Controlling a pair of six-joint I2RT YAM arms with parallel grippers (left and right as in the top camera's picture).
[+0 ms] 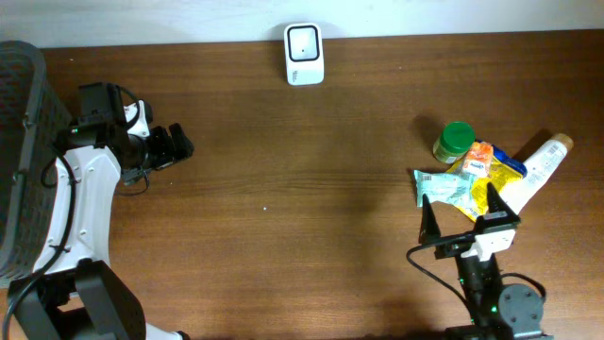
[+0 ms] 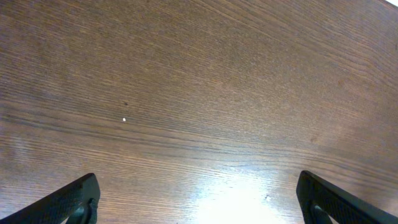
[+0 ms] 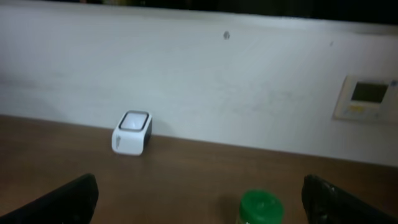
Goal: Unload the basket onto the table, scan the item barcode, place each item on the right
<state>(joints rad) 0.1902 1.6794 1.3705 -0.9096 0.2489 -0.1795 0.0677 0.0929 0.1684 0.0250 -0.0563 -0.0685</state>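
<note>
Both claws stand spread wide, holding nothing. My left claw (image 1: 177, 144) hangs over bare wood near the counter's (image 1: 283, 189) left edge, beside a dark grey plastic bin. My right claw (image 1: 462, 213) sits towards the front-right corner, fingertips at the pile of packets (image 1: 453, 186), green-lidded jar (image 1: 457, 139) and white bottle (image 1: 538, 168). The barcode scanner (image 1: 304, 54) stands mid far edge, open wood between.
</note>
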